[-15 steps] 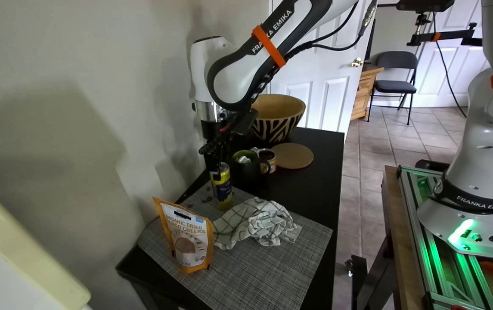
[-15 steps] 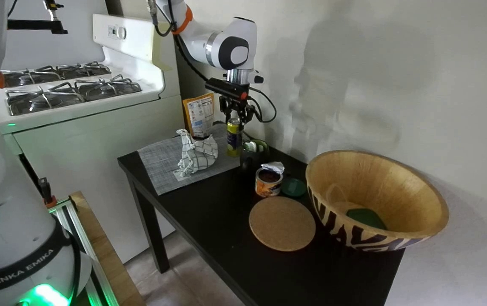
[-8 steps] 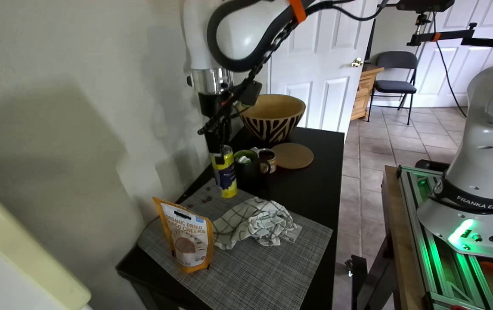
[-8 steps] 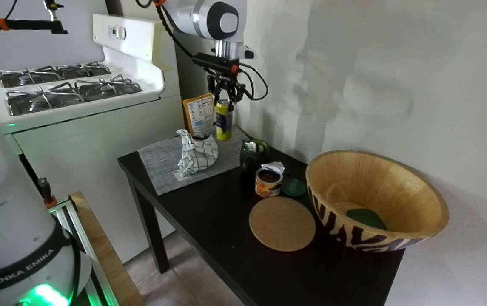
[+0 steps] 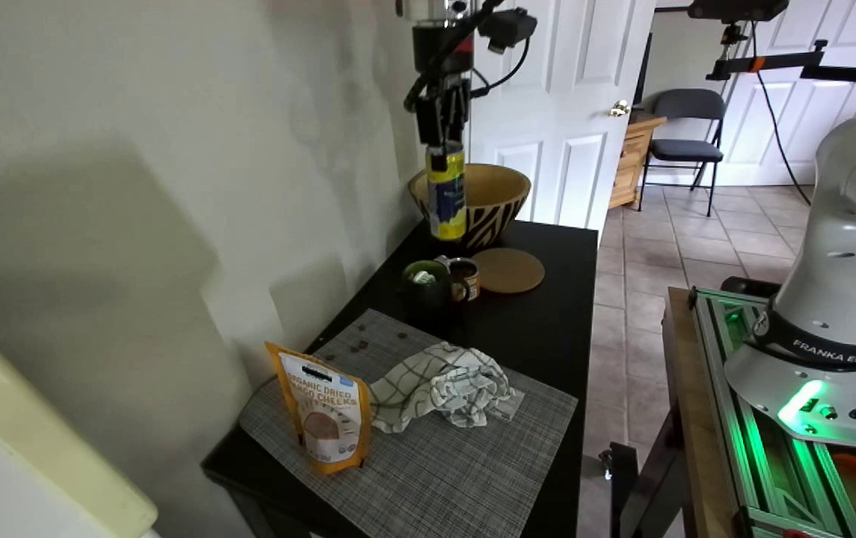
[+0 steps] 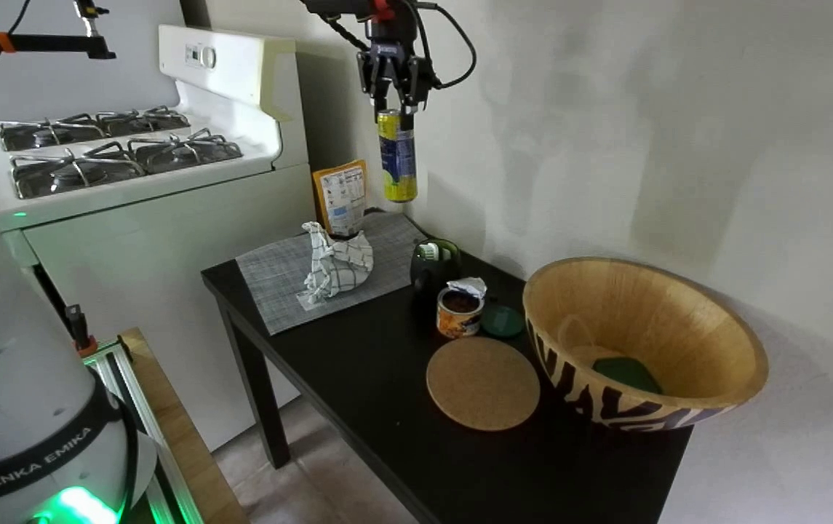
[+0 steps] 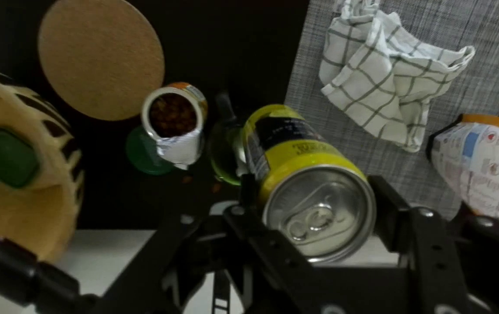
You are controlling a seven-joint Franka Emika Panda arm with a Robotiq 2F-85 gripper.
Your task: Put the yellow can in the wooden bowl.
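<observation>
- One yellow can (image 6: pixel 399 164) has been raised within the last second from the grey mat (image 6: pixel 274 276), or from just over it, and is now held in the air, well above the table (image 6: pixel 380 386).
- It is gripped near its top by the hand (image 6: pixel 394 118): the fingers (image 7: pixel 386 209) are closed in against opposite sides, parted only by the can's width, and nothing else is held.
- It is held roughly upright, and its top end is seen close up in the wrist view.
- Some ground toward the wooden bowl (image 6: pixel 678 327) seems to have been gained by the same move, yet can and bowl are well apart; where the bowl is partly covered by the can in an exterior view, only a shared line of sight is suspected.
- The mug (image 6: pixel 431 275), the open tin (image 6: pixel 458 322), the round board (image 6: pixel 483 383), the checked cloth (image 6: pixel 340 266) and the snack bag (image 6: pixel 343 200) have been left undisturbed.
- By this change the picking-up is judged to be done; the carry is in progress, and the lowering and release are not yet done.
- A sideways move past the mug and the open tin is called for next; whether the can's base is higher than the bowl's rim cannot be told, so a little more lift may be needed first.
- A green thing (image 6: pixel 627 373) is seen in the bottom of the bowl; if the can were let go on it, tipping could follow, so a low release beside it would be favoured.
</observation>
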